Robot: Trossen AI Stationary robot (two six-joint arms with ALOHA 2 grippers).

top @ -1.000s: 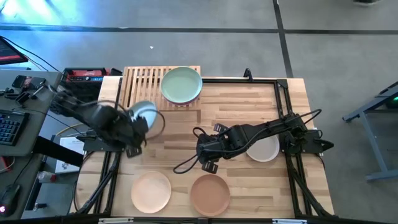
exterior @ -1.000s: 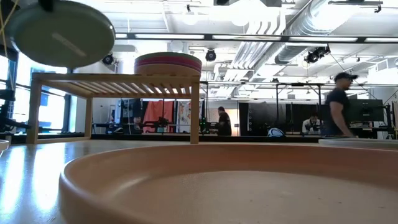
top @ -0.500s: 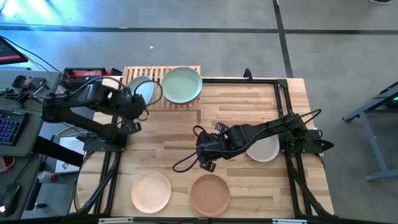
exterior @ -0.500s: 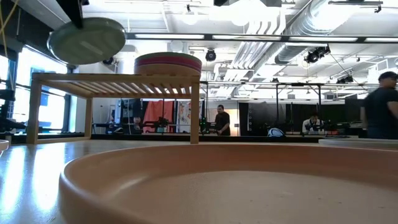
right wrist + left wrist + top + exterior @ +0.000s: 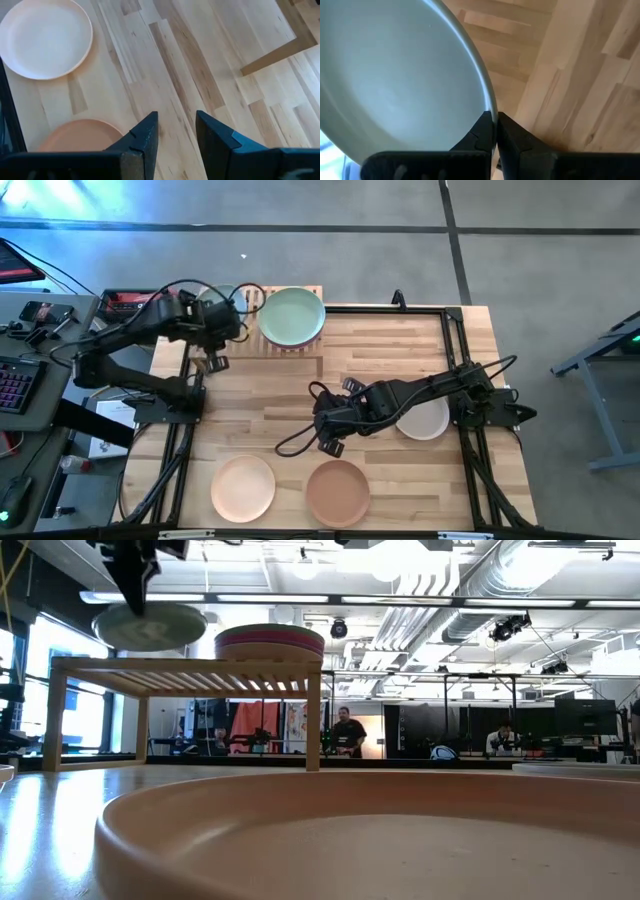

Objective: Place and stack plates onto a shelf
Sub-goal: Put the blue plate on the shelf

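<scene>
My left gripper (image 5: 222, 318) is shut on a grey-teal plate (image 5: 150, 627) and holds it in the air just above the left half of the light-wood slatted shelf (image 5: 185, 675). The same plate fills the left wrist view (image 5: 395, 75). A stack of plates with a mint green one on top (image 5: 292, 316) rests on the shelf's right half; its magenta edges show in the low view (image 5: 270, 640). My right gripper (image 5: 318, 423) hovers open over the table's middle, touching nothing. Peach (image 5: 243, 487), brown (image 5: 337, 492) and cream (image 5: 430, 423) plates lie flat on the table. My left gripper pinches the grey-teal plate by its rim (image 5: 492, 114), one finger (image 5: 481, 134) on the inner side and one (image 5: 514, 139) on the outer side. The fingers come from above, pointing down. The plate hangs nearly level below them, lifted clear of the shelf.
The right arm lies across the cream plate on the table's right side. A black cable (image 5: 300, 442) loops in the air by the right gripper. A dark metal frame edges the table. People move about in the room behind (image 5: 345, 735).
My left gripper has carried the grey-teal plate from over the table's left side toward the far edge, to above the shelf's left half. The plate has levelled out and come close over the slats. The gripper has stayed shut on it.
</scene>
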